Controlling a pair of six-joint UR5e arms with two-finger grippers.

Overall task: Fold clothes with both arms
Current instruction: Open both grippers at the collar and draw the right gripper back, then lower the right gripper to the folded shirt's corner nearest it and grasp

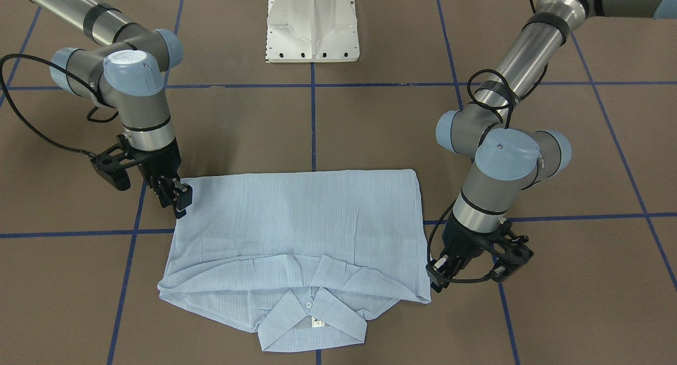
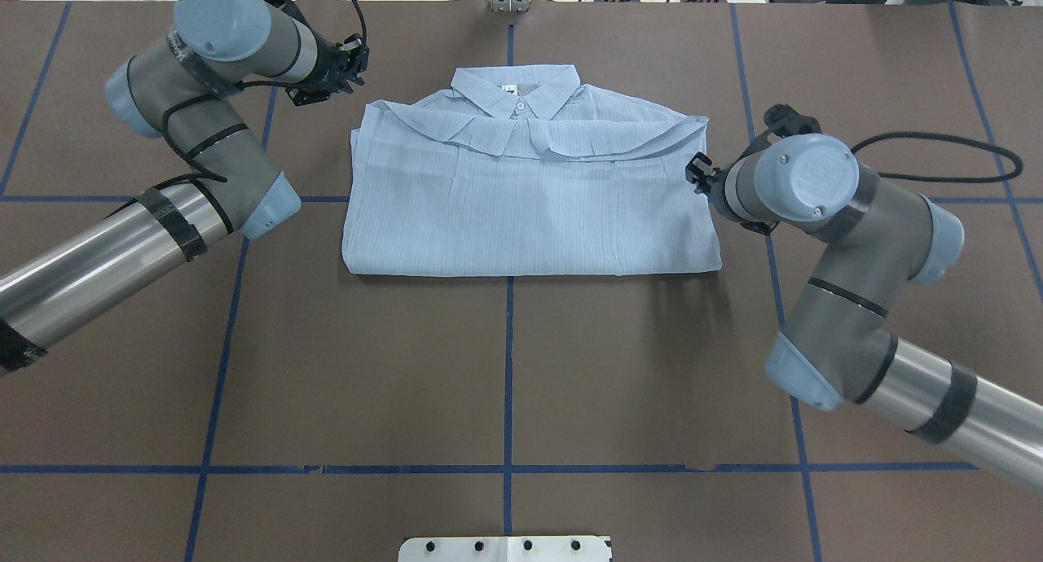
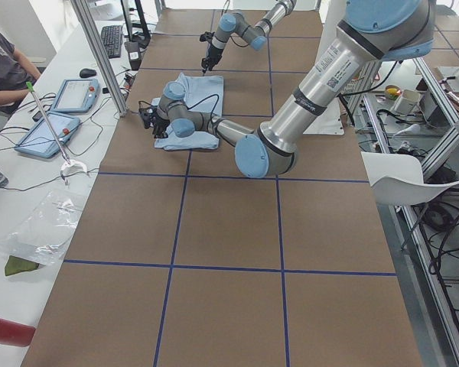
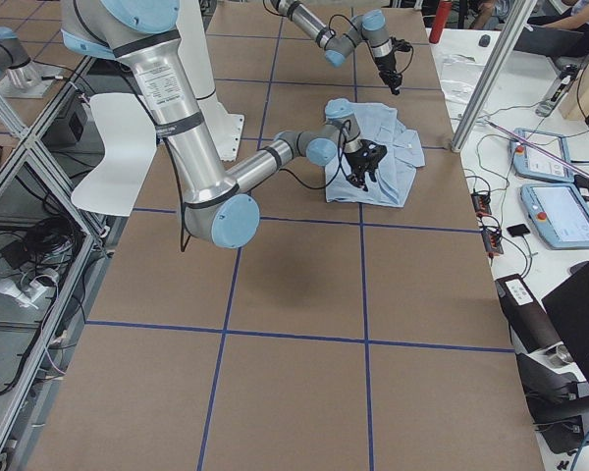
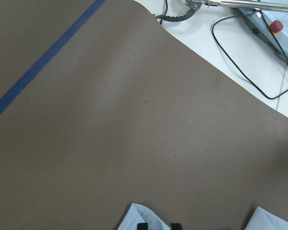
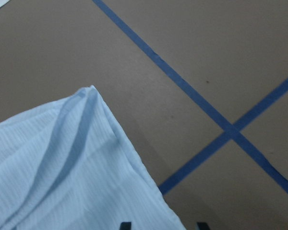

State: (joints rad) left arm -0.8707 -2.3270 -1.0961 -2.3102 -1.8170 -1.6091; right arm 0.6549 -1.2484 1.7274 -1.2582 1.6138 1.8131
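– Shirt (image 2: 530, 212) layout, left to right?

– It lay folded flat on the bench (image 2: 505, 366), collar (image 2: 517, 85) on the far side from the robot. Its long axis ran crosswise, from one arm to the other.

– And the left end effector (image 1: 437, 275)?

– It sat at the shirt's far-left corner, on the collar side, just beside the edge. Its wrist camera showed the tips a little apart with a bit of cloth between them. I judged nothing was pinched, since the corner lay flat.

– The right end effector (image 1: 181, 200)?

– It was touching or just over the right-hand edge, a little nearer the robot than its partner. Its tips stood wide apart, straddling the cloth edge, and held nothing.

– Which arm was nearer?

– Neither, really. Each sat at its own short end, with the whole shirt lying inward between them.

– So what did the coming move turn on?

– On that crosswise axis, I thought. From each end effector the cloth lay toward the bench's middle, so any fold would carry an end inward. The right would need to close on its edge first.
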